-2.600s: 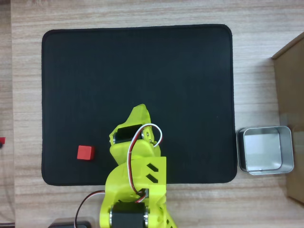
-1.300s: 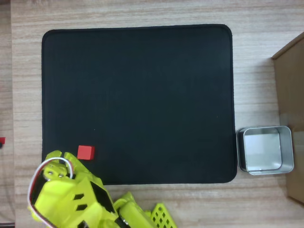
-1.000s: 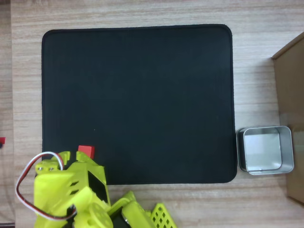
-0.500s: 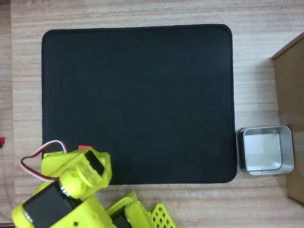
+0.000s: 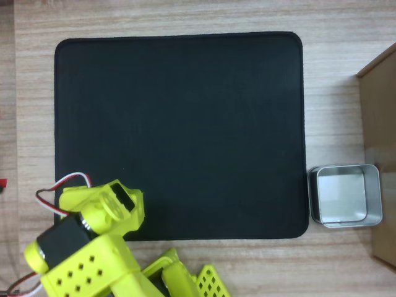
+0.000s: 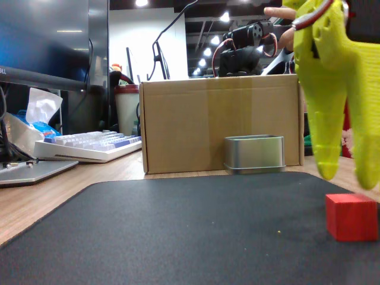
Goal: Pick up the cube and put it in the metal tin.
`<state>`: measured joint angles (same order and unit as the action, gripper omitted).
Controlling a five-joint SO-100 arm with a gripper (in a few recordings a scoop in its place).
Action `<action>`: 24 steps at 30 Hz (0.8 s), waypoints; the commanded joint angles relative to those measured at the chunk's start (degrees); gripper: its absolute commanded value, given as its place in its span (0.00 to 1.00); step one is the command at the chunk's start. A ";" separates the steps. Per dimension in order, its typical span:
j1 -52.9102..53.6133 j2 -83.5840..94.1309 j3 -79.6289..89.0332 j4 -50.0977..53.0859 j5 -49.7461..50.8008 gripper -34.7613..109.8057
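Note:
The small red cube [image 6: 350,217] rests on the black mat [image 6: 178,231] near its right side in the fixed view. My yellow gripper [image 6: 349,178] hangs just above the cube, open, with its two fingertips [image 6: 328,169] pointing down and apart over it and not touching it. From overhead the yellow wrist [image 5: 102,210] sits over the mat's lower left corner and hides the cube. The shallow silvery metal tin [image 5: 344,195] stands empty on the wood off the mat's lower right corner, and it appears in the fixed view as the tin [image 6: 254,153] beyond the mat.
A brown cardboard box [image 6: 219,122] stands right behind the tin and shows at the right edge overhead as the box [image 5: 378,124]. A keyboard [image 6: 89,145] lies far left. The black mat [image 5: 185,124] covers part of the wooden table.
The arm swung from the mat's lower middle to the lower left corner, then leaned forward over the cube, which it now covers from overhead. The cube and tin have not moved.

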<state>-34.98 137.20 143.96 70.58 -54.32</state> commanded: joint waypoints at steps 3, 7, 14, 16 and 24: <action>-0.53 -0.26 2.46 -1.93 -0.62 0.40; -0.26 -1.41 4.13 -4.75 -1.23 0.40; 1.05 -1.41 6.86 -6.59 -3.34 0.40; 1.32 -1.41 7.12 -7.65 -3.16 0.40; 1.85 -1.58 7.82 -9.23 -2.64 0.32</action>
<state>-33.22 135.09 150.91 61.52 -56.25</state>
